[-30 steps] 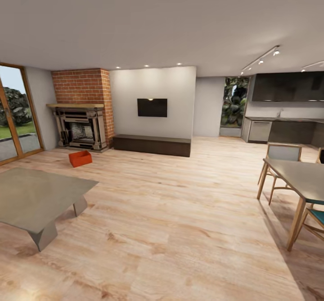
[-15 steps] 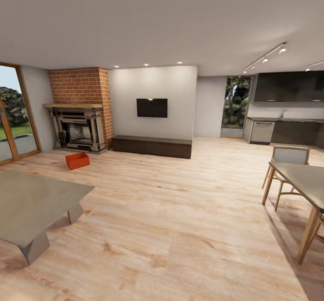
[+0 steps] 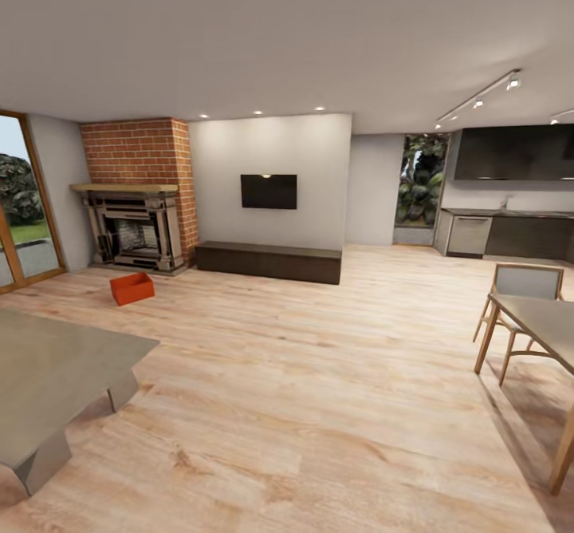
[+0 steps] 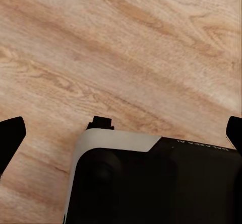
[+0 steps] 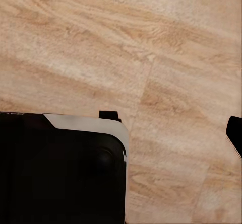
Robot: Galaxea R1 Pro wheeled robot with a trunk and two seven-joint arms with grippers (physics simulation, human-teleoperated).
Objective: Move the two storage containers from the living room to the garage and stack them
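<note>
No legible text or labels in the head view.

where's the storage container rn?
In the head view, one red-orange storage container sits on the wood-plank floor at far left, just in front of the brick fireplace and beyond the low grey table.

An open-plan home living room. At left stands a red brick fireplace (image 3: 143, 198); a black wall-mounted television (image 3: 269, 191) hangs centre. A dark fitted kitchen (image 3: 510, 214) fills the far right, over light wood-plank floor (image 3: 319, 389).

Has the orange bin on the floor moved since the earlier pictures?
No. The orange bin keeps its place before the brick fireplace; the whole view shifted, so the camera moved.
</note>
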